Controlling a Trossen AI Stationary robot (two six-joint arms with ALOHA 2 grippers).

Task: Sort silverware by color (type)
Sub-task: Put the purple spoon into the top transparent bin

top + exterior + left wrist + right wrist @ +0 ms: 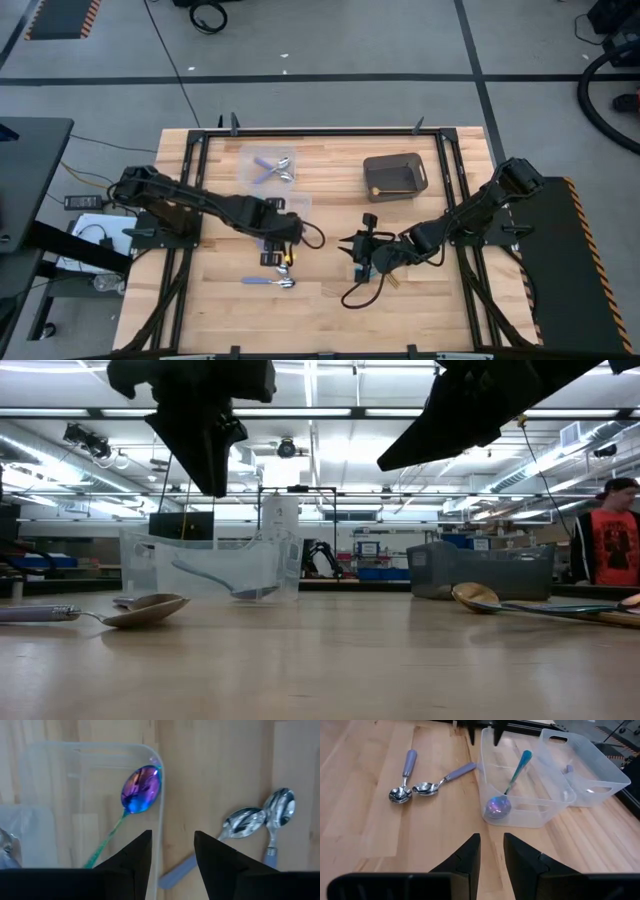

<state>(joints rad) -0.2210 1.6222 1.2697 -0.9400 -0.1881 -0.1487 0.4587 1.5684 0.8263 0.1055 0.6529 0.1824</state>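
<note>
A workshop hall with long ceiling lights lies beyond the wooden table (pixel 420 310), and at the far right a person in a red and black top (pixel 610 545) stands behind it.

On the table a clear plastic tub (pixel 45 780) holds a teal-handled spoon (pixel 135 800) with an iridescent purple head, which leans with the head near the tub's wall. Just beside that tub, on the bare wood, lie two lavender-handled spoons (pixel 415 782) with silver heads, heads close together and handles spread apart. A second clear tub (pixel 268 165) toward the table's far edge holds more lavender-handled pieces. The dark grey bin (pixel 393 176) stands well apart from it, also near the far edge.

The left gripper (pixel 172 837) hangs above the wall of the tub with the teal spoon. Its fingers stand well apart and nothing lies between them.

The right gripper (pixel 491 840) hovers over the middle of the table and faces that tub and the two lavender spoons. Its fingers leave only a narrow gap with bare wood showing through, and it holds nothing. From above, a small teal piece (pixel 362 270) shows just beside this gripper, but how it lies cannot be told. From table height, another spoon (pixel 478 598) rests on the wood in front of the grey bin.
</note>
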